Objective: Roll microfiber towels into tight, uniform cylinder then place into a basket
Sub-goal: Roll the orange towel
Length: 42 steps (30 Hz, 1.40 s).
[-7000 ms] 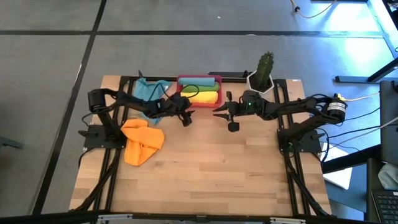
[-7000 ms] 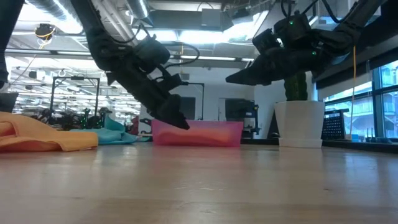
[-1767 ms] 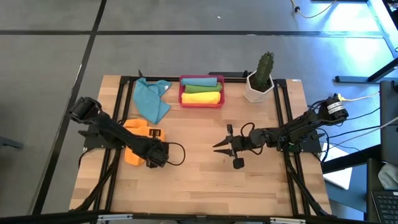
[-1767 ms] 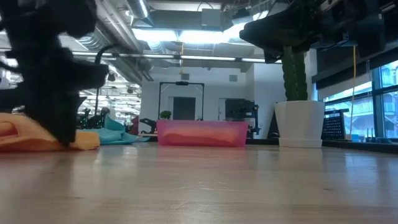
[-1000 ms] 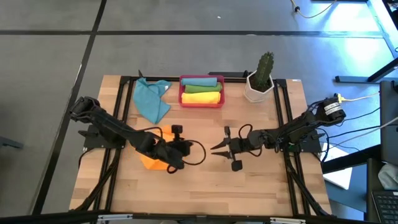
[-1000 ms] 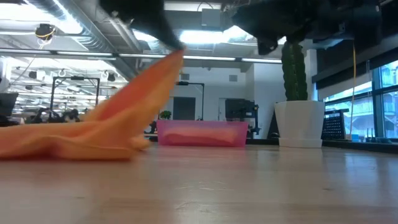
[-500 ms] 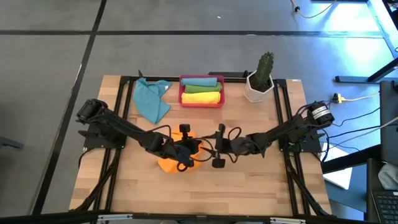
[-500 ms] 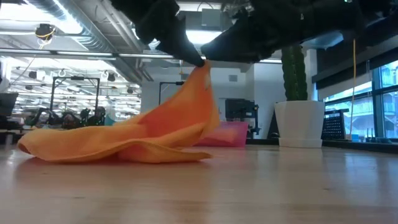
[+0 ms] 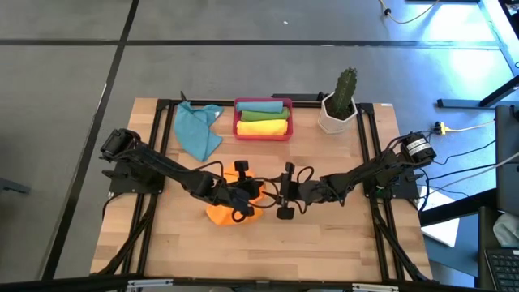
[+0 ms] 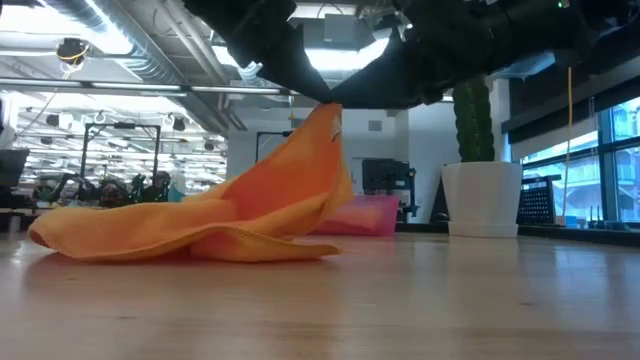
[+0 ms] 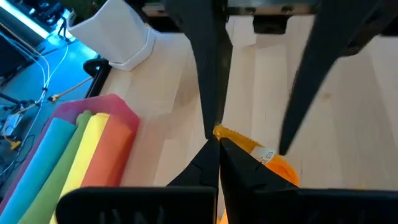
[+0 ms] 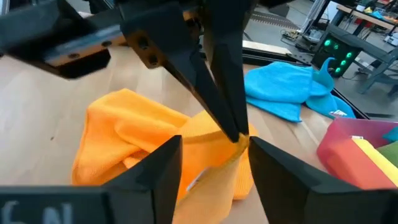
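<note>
Two hands meet mid-frame in your high view. Left hand pinched shut on orange towel corner, lifting it off counter. Right hand fingers spread, straddling same raised corner, not gripping. Teal towel upper left. Red basket top center, three rolled towels inside.

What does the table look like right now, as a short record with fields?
orange towel: mid-table, one corner lifted
left gripper: shut on that raised corner
right gripper: open, fingers either side of the corner
basket: far edge, holds three rolled towels
teal towel: loose, left of basket
cactus pot: right of basket
</note>
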Tool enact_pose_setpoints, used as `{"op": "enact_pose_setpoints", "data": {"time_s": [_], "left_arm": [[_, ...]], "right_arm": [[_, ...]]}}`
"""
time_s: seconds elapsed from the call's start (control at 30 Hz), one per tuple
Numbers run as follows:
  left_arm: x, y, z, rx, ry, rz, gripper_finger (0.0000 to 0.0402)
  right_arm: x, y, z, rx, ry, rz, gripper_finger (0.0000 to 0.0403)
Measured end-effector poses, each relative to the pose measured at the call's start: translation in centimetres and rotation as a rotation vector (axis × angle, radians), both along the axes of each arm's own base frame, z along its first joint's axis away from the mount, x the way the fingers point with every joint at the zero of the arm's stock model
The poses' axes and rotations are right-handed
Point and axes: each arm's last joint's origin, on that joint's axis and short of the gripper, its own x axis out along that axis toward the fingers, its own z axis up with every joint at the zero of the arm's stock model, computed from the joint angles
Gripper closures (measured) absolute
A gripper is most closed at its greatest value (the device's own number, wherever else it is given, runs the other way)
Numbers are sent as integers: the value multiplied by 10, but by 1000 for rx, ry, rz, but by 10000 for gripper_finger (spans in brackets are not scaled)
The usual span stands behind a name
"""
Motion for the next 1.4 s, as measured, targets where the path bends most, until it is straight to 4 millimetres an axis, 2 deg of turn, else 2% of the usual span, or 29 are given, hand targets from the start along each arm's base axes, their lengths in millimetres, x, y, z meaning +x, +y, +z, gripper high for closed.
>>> {"op": "enact_pose_setpoints", "data": {"time_s": [0.23, 0.53, 0.73, 0.9, 1.1, 1.2, 1.27, 1.4], "left_arm": [[0, -2, 0, -18, 11, -44, 401], [0, -2, 0, -22, 12, -49, 401], [-5, -1, -1, 12, 73, -70, 387], [-27, -2, 4, 21, 183, -29, 336], [-47, -7, -14, -15, 262, 108, 285], [-61, -8, -35, -9, 314, 130, 274], [-67, -9, -43, -8, 312, 150, 271], [-77, -18, -41, 0, 262, 186, 271]], "right_arm": [[-1, -3, -3, -31, 29, -51, 288], [-2, 1, -3, -100, 47, 4, 393], [-3, 0, -2, -114, 39, -57, 395], [-3, 0, -2, -95, 31, -79, 396], [-3, -1, 0, -75, 12, -105, 399], [-6, -2, 13, -61, -43, -123, 399], [-9, -4, 26, -74, -81, -152, 398], [-16, -7, 49, -118, -146, -167, 399]]}}
